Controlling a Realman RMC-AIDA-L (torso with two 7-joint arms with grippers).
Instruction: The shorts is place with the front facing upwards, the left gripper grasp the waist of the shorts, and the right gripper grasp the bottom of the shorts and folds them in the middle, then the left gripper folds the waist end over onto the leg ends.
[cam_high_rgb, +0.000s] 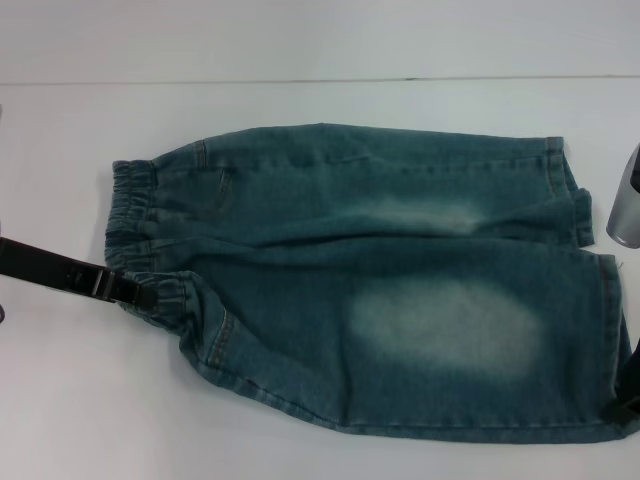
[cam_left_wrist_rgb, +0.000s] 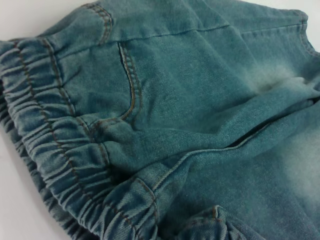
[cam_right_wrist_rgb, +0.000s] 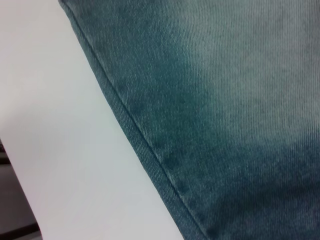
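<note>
In the head view, the shorts (cam_high_rgb: 370, 280) are seen spread flat on the white table (cam_high_rgb: 60, 400), and the left gripper (cam_high_rgb: 140, 291) is closed on the waist (cam_high_rgb: 135, 215) at its near corner; the right gripper (cam_high_rgb: 625, 410) is met at the hem corner, its state cannot be told. In the left wrist view, soft, limp denim is shown, best held by the thick elastic band. In the right wrist view, a stitched edge (cam_right_wrist_rgb: 145, 145) is laid on the table

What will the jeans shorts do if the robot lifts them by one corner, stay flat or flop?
Probably flop: the shorts already lie in soft creases, and the waist is scrunchy elastic. The denim looks thick, so they would likely hang heavily and not slip easily on the table.
</note>
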